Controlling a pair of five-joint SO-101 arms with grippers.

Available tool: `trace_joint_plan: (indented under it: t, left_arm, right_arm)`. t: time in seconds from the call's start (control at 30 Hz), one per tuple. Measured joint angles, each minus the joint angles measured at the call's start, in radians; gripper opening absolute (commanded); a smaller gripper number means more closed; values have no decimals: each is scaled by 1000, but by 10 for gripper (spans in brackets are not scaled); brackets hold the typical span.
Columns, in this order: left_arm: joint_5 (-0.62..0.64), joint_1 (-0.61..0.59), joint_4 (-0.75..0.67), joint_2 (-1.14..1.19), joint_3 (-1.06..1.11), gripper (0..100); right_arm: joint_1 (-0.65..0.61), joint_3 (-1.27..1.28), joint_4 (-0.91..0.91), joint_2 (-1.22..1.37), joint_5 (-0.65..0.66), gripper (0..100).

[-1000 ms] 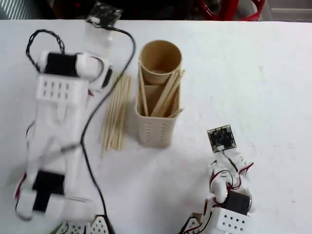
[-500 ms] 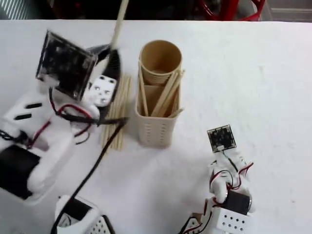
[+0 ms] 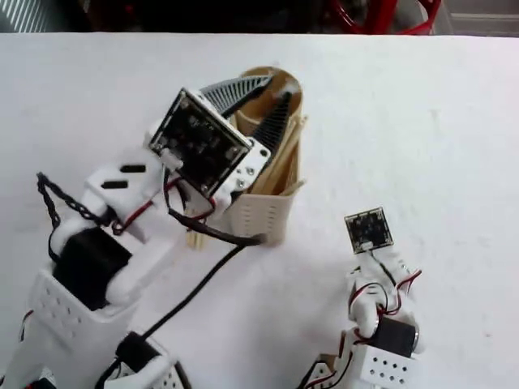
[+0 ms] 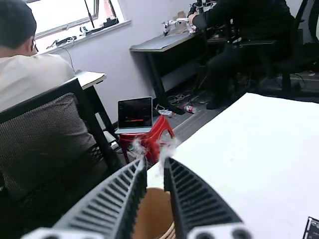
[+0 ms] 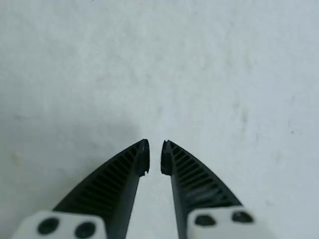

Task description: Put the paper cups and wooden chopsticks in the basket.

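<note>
A cream slotted basket (image 3: 261, 217) stands mid-table with stacked paper cups (image 3: 293, 84) and several wooden chopsticks (image 3: 285, 158) leaning inside it. My left gripper (image 3: 277, 87) hovers over the cups' mouth, open, with nothing between its fingers; its wrist view looks out past the gripper (image 4: 154, 162) across the room, with a bit of the brown cup (image 4: 155, 219) at the bottom. A few loose chopsticks (image 3: 193, 237) peek out on the table under the left arm, the others hidden by it. My right gripper (image 5: 153, 157) is shut and empty just above bare table.
The right arm (image 3: 379, 324) rests at the near right of the table, with bare white table (image 3: 422, 121) beyond it. The left arm's black cable (image 3: 203, 279) trails over the table in front of the basket.
The left arm lifted a chopstick from the pile beside the basket, swung right over the cups, and its fingers now hold nothing. The right arm stayed still.
</note>
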Motion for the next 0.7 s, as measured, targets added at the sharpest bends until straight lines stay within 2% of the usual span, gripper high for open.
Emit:
trace_joint_plan:
  t: [0.1,0.17,0.47,0.57,0.7]
  left_arm:
    - [0,-80,8,0,51,59]
    - [0,-187,21,0,97,66]
    - [-11,-882,6,69,370,117]
    - [-129,-1042,-18,180,381,138]
    - [-410,-1077,14,377,354,142]
  right_arm:
    - [0,0,0,0,0,57]
    - [0,0,0,0,0,57]
    - [0,0,0,0,0,57]
    - [0,0,0,0,0,57]
    - [0,0,0,0,0,57]
